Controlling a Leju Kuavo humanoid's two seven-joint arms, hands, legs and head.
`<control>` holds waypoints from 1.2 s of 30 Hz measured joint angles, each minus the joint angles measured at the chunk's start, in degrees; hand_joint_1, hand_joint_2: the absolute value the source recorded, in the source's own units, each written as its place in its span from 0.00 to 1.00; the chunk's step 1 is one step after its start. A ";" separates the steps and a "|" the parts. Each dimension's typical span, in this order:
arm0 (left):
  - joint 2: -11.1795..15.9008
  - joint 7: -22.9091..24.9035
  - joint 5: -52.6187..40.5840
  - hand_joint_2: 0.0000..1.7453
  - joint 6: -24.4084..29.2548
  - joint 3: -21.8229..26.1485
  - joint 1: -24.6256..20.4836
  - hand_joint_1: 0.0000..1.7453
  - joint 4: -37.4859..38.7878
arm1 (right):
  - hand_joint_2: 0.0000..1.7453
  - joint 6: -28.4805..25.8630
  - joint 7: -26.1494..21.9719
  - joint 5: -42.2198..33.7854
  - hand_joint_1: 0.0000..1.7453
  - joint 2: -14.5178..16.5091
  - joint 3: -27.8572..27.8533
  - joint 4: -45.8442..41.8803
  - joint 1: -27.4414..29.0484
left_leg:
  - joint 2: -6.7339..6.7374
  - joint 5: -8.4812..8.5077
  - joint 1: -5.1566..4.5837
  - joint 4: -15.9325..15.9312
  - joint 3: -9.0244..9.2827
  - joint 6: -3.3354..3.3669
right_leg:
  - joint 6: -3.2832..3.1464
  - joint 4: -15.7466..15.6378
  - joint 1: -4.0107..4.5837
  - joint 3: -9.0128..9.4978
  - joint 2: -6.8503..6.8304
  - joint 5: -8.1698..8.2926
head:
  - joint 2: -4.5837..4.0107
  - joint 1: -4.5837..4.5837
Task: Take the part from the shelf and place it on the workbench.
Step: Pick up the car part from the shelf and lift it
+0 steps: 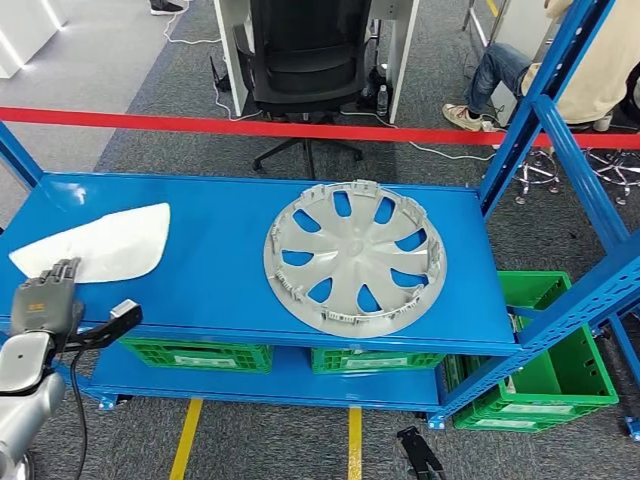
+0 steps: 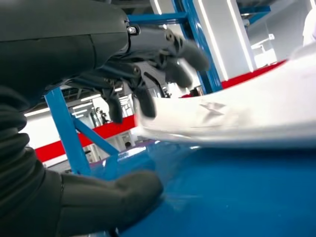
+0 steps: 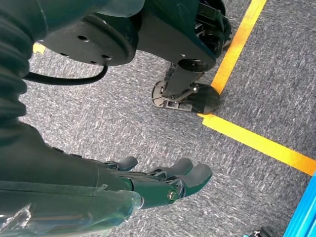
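A flat white curved part [image 1: 98, 245] lies at the left end of the blue shelf [image 1: 211, 290]. My left hand [image 1: 45, 295] is at the part's near left edge. In the left wrist view its dark fingers [image 2: 178, 59] reach over the rim of the white part [image 2: 242, 113], while the thumb [image 2: 111, 202] lies low on the blue shelf surface [image 2: 231, 192], apart from the fingers. A silver wheel cover [image 1: 355, 255] lies flat in the middle of the shelf. My right hand [image 3: 160, 182] hangs over the grey carpet with its fingers stretched out, holding nothing.
Green crates [image 1: 196, 355] sit on the lower shelf, and another green crate [image 1: 558, 370] stands at the right. Blue uprights [image 1: 558, 150] frame the right end. A red barrier tape [image 1: 302, 128], an office chair [image 1: 306, 60] and a seated person [image 1: 596, 60] are behind.
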 joint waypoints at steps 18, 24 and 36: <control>0.00 -3.68 -1.24 1.00 -5.15 0.74 -2.35 0.00 0.00 | 1.00 0.40 0.01 0.17 0.00 0.00 0.00 0.00 -0.40 | -0.02 0.02 0.00 0.00 0.03 0.02 | 0.00 0.00 0.00 0.07 -0.03 0.01 | 0.00 0.00; -0.02 -3.44 -1.31 1.00 -5.22 0.78 -2.40 0.00 0.00 | 1.00 0.41 0.01 0.17 0.00 0.00 0.00 0.00 -0.42 | -0.02 0.03 0.00 0.00 0.03 0.01 | 0.00 0.00 0.00 0.06 -0.03 0.01 | 0.00 0.00; -0.08 -4.27 -1.77 1.00 1.94 1.28 -1.24 0.00 0.00 | 1.00 0.40 -0.21 0.09 0.00 0.00 0.00 0.00 -0.33 | -0.01 0.04 0.00 0.00 0.01 0.00 | 0.00 0.00 0.00 0.01 -0.02 0.01 | 0.00 0.00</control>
